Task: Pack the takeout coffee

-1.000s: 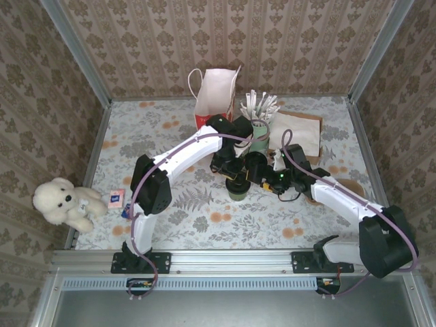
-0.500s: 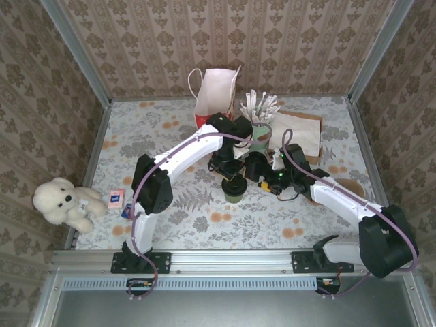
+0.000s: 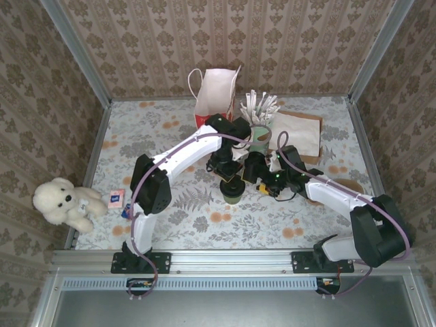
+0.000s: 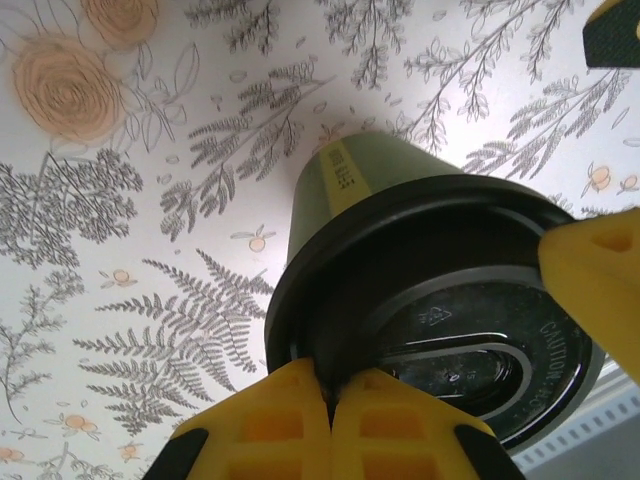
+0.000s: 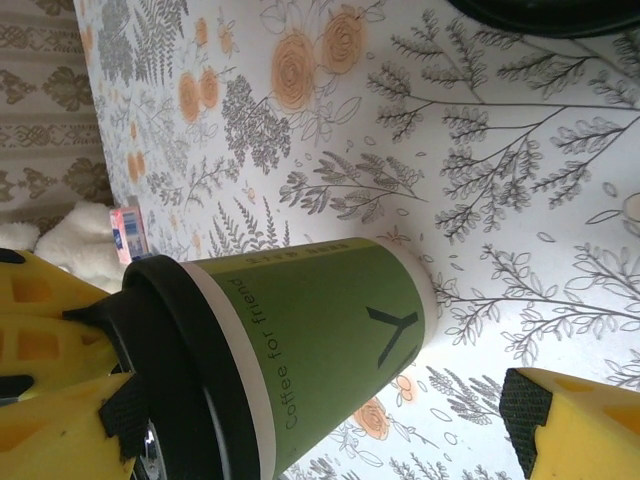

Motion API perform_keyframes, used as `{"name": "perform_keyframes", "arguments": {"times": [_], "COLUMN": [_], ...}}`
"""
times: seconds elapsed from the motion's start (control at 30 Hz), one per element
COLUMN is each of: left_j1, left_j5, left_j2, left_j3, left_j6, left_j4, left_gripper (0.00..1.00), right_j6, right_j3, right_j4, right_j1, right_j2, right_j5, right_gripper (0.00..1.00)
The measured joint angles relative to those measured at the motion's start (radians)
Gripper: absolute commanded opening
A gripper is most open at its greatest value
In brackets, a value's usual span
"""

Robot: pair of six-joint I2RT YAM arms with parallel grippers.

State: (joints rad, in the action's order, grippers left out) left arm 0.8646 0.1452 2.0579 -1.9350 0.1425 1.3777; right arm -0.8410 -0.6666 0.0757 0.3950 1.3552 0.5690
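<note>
Left gripper (image 4: 330,390) pinches the black lid (image 4: 450,330) capping the takeout coffee (image 5: 330,330); right gripper (image 5: 320,415) spread wide around the cup.

The takeout coffee (image 3: 233,195) — a small green paper cup, pale at the rim, printed "Coffee for friend" — stands upright mid-table on the floral tabletop (image 3: 170,218). A black plastic lid (image 4: 450,340) with a sip opening caps it.

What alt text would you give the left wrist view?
A green takeout coffee cup with a black lid, seen from above against a floral tablecloth. The left hand, yellow-fingered, pinches the lid's near rim.
</note>
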Motion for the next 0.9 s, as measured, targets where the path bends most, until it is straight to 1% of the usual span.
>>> {"name": "perform_keyframes", "arguments": {"times": [0.13, 0.27, 0.4, 0.5, 0.6, 0.73, 0.9], "left_j1": [-0.006, -0.008, -0.009, -0.009, -0.011, -0.01, -0.008], "left_j5": [0.016, 0.016, 0.015, 0.012, 0.011, 0.008, -0.004], "left_j2": [-0.054, -0.066, -0.066, -0.066, -0.064, -0.039, -0.036], "left_j3": [0.085, 0.102, 0.1, 0.098, 0.092, 0.052, 0.053], "left_j6": [0.029, 0.046, 0.056, 0.067, 0.084, 0.107, 0.145], "left_j4": [-0.074, -0.092, -0.091, -0.089, -0.083, -0.062, -0.068], "left_gripper": [0.0, 0.0, 0.0, 0.0, 0.0, 0.0, 0.0], "right_j6": [-0.005, -0.004, 0.003, 0.026, 0.047, 0.06, 0.056], "right_j3": [0.027, 0.03, 0.021, 0.02, 0.02, 0.02, 0.04], "right_j4": [-0.075, -0.092, -0.069, -0.029, 0.008, 0.014, 0.011], "right_j1": [0.002, 0.002, 0.007, 0.031, 0.064, 0.093, 0.103], "right_j2": [0.011, 0.015, 0.005, -0.033, -0.065, -0.079, -0.111], "right_j5": [0.011, 0.013, 0.001, -0.04, -0.051, -0.058, -0.088], "right_gripper": [0.92, 0.92, 0.92, 0.93, 0.93, 0.92, 0.91]}}
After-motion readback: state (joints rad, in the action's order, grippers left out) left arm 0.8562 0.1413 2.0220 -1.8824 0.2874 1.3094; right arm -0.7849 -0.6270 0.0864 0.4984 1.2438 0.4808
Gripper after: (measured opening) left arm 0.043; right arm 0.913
